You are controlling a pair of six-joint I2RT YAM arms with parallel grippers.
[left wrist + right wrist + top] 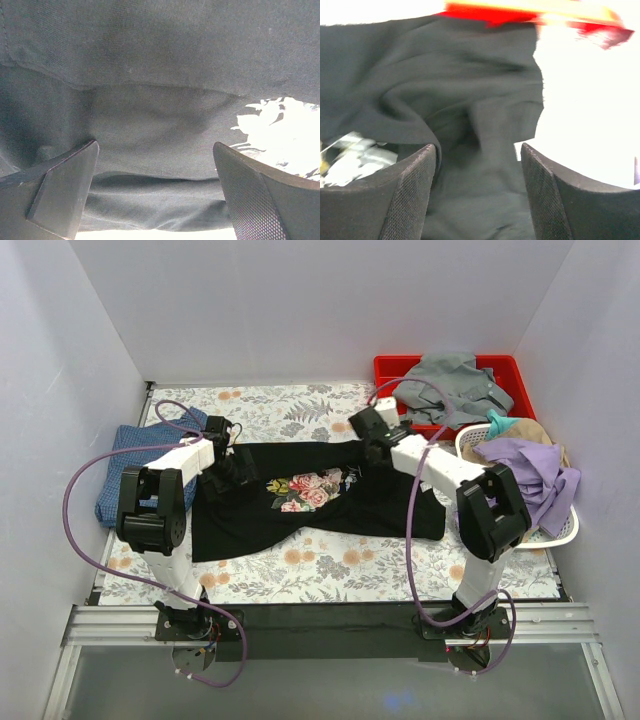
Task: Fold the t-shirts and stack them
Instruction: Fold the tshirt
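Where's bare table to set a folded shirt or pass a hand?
Near strip of table between black t-shirt and near edge; far strip behind it, left of red bin. Crowded: right, bin and white basket; left, blue t-shirt.

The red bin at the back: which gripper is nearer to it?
Right. The right gripper is over the back edge of the black shirt, near the red bin; the left gripper is over its left end, far away.

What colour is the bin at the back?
The bin is red; the top view shows it best.
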